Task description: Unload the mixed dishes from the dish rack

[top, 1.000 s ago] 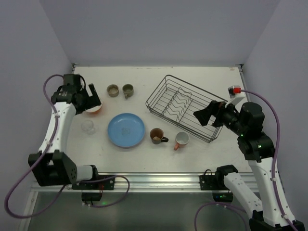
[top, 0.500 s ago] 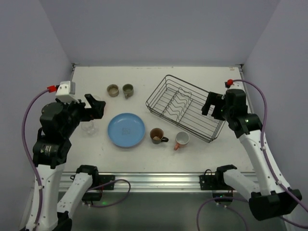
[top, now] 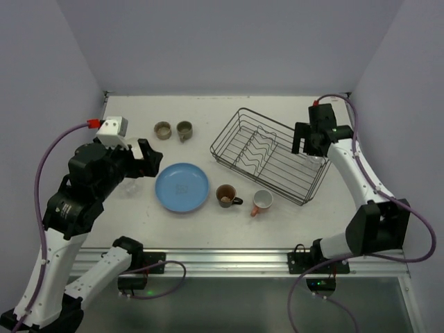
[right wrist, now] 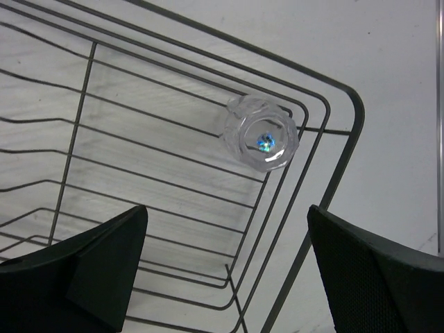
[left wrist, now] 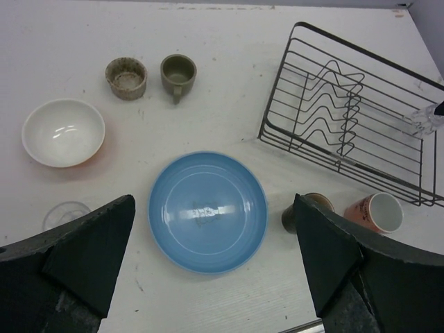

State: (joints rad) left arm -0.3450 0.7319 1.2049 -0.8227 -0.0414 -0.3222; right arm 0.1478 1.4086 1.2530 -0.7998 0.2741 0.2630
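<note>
- Right wrist view looks down on one clear glass [right wrist: 261,134] sitting in a corner of the dish rack [top: 263,149], close to the wire wall.
- Nothing else sits in the dish rack, so I think this glass is the last thing to take out.
- The right hand [right wrist: 226,208] hangs over that corner with its fingers spread wide and nothing in them.
- The left hand [top: 148,158] is well away from the dish rack, wide open too, and holds nothing.
- Outside the dish rack, on the counter [top: 208,111], sit the blue plate [top: 182,187], brown mug [top: 225,195], pink mug [top: 262,201], two little cups [top: 184,128] and the bowl [left wrist: 63,132].
- Next, the right hand should go down around the glass, squeeze softly and lift it over the wires.
- I think the glass may be slippery, and the fingers must not catch on a wire.
</note>
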